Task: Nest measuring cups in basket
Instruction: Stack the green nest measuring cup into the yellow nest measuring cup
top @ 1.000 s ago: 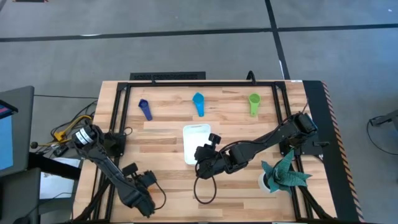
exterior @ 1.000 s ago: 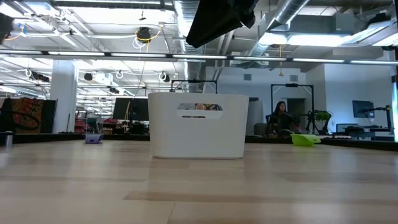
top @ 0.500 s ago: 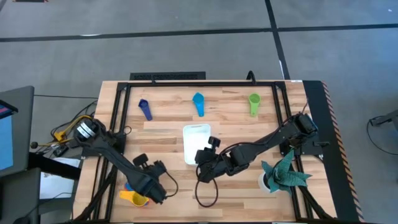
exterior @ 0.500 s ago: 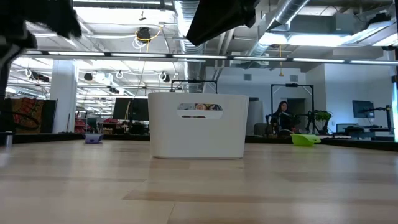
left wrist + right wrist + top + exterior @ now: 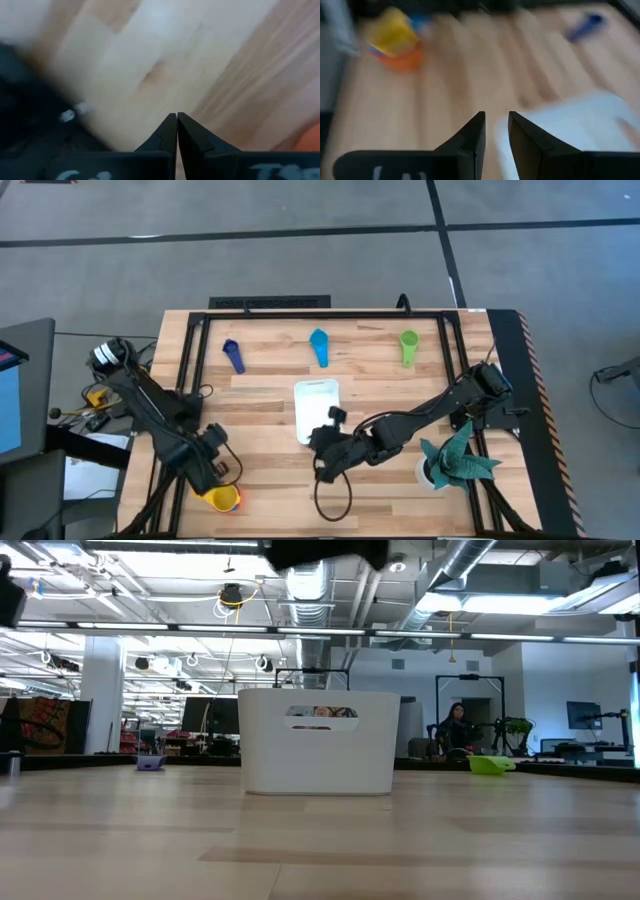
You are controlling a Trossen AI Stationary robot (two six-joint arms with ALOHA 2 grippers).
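A yellow cup sits in an orange cup (image 5: 222, 498) near the table's near-left corner; the right wrist view shows the same yellow-and-orange stack (image 5: 395, 42) with a bit of blue behind it. My left gripper (image 5: 212, 470) hovers just beside it, shut (image 5: 177, 118). The white basket (image 5: 317, 410) stands mid-table. My right gripper (image 5: 322, 455) hangs at the basket's near end, slightly open (image 5: 495, 120). The dark blue cup (image 5: 233, 355), light blue cup (image 5: 320, 345) and green cup (image 5: 408, 346) lie in a row by the far edge. A red cup does not show.
A teal folded-paper plant (image 5: 457, 460) stands at the near-right corner beside my right arm. A black frame (image 5: 300, 315) borders the table. A black cable loop hangs from my right gripper. Bare wood lies between the basket and the far row of cups.
My left gripper has pulled away from the table's near edge, first right, then left and farther in, uncovering the yellow and orange cups it stood over. My right gripper has shifted a little toward the near edge and the left.
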